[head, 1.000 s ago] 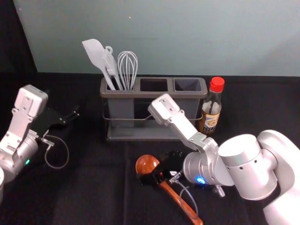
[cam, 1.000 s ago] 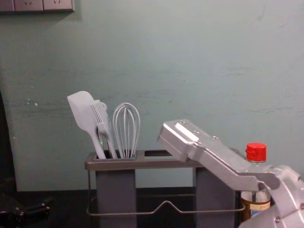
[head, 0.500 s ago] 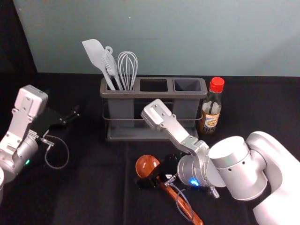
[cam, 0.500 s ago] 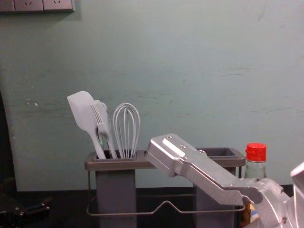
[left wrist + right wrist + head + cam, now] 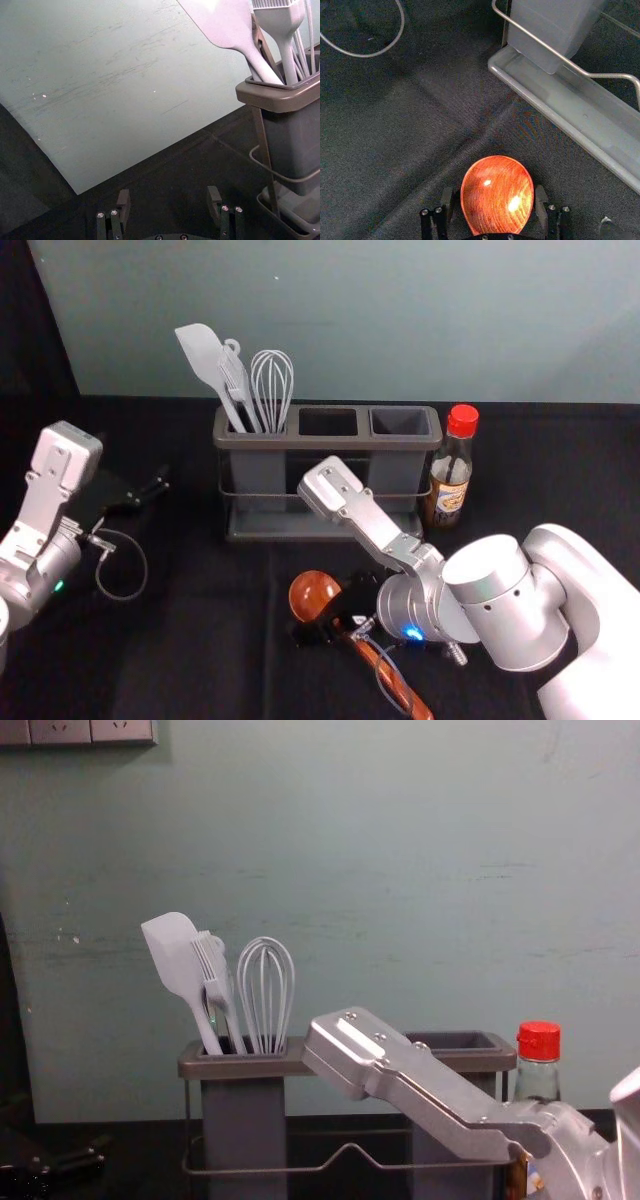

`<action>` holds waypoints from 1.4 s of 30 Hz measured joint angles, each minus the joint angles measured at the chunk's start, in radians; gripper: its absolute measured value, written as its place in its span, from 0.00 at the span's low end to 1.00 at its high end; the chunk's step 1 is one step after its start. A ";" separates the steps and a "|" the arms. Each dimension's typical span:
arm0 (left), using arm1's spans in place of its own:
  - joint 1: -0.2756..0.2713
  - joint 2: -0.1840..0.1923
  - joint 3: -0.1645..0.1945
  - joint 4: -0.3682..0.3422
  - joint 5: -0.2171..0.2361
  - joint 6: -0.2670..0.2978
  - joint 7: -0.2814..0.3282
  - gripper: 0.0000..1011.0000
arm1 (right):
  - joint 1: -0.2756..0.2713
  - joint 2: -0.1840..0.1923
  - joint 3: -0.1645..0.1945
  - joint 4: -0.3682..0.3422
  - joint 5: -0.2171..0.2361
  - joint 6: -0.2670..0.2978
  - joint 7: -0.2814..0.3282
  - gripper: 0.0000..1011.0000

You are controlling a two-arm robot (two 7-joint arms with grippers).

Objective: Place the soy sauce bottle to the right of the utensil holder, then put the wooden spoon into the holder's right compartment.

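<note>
Your right arm (image 5: pixel 375 525) sits slightly farther left, in front of the utensil holder (image 5: pixel 330 441), than in the earlier frame. Your right gripper (image 5: pixel 495 188) is spread wide, one finger on each side of the wooden spoon's bowl (image 5: pixel 495 205); whether either pad touches wood, you cannot tell. The wooden spoon (image 5: pixel 312 596) lies in front of the holder, bowl end nearer it. Expect it to be light and stiff, its glossy, rounded surface apt to twist; pinch the neck just behind the bowl. The soy sauce bottle (image 5: pixel 449 485) stands upright just right of the holder. Your left gripper (image 5: pixel 168 197), parted and empty, is parked left of it.
</note>
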 joint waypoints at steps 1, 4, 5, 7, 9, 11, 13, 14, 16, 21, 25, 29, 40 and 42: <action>0.000 0.000 0.000 0.000 0.000 0.000 0.000 0.99 | -0.002 -0.001 0.002 0.000 -0.003 -0.001 0.001 0.99; 0.000 0.000 0.000 0.000 0.000 0.000 0.000 0.99 | -0.005 -0.005 0.006 0.000 -0.009 -0.001 0.003 0.99; 0.000 0.000 0.000 0.000 0.000 0.000 0.000 0.99 | -0.006 -0.006 0.007 0.000 -0.010 -0.001 0.004 0.99; 0.000 0.000 0.000 0.000 0.000 0.000 0.000 0.99 | -0.009 -0.008 0.011 -0.001 -0.015 -0.002 0.007 0.99; 0.000 0.000 0.000 0.000 0.000 0.000 0.000 0.99 | -0.012 -0.010 0.015 -0.001 -0.017 -0.004 0.010 0.99; 0.000 0.000 0.000 0.000 0.000 0.000 0.000 0.99 | -0.015 -0.012 0.019 -0.002 -0.019 -0.006 0.011 0.99; 0.000 0.000 0.000 0.000 0.000 0.000 0.000 0.99 | -0.018 -0.013 0.024 -0.002 -0.019 -0.009 0.015 0.99; 0.000 0.000 0.000 0.000 0.000 0.000 0.000 0.99 | -0.020 -0.014 0.028 -0.002 -0.021 -0.010 0.018 0.97; 0.000 0.000 0.000 0.000 0.000 0.000 0.000 0.99 | -0.022 -0.017 0.032 -0.003 -0.025 -0.011 0.019 0.94; 0.000 0.000 0.000 0.000 0.000 0.000 0.000 0.99 | -0.025 -0.022 0.035 -0.008 -0.038 -0.008 0.020 0.83; 0.000 0.000 0.000 0.000 0.000 0.000 0.000 0.99 | -0.026 -0.024 0.037 -0.013 -0.048 -0.004 0.024 0.83; 0.000 0.000 0.000 0.000 0.000 0.000 0.000 0.99 | -0.033 -0.021 0.049 -0.032 -0.054 -0.001 0.033 0.83; 0.000 0.000 0.000 0.000 0.000 0.000 0.000 0.99 | -0.150 0.013 0.187 -0.201 -0.001 -0.081 0.063 0.83; 0.000 0.000 0.000 0.000 0.000 0.000 0.000 0.99 | -0.187 0.019 0.229 -0.237 0.029 -0.123 0.070 0.83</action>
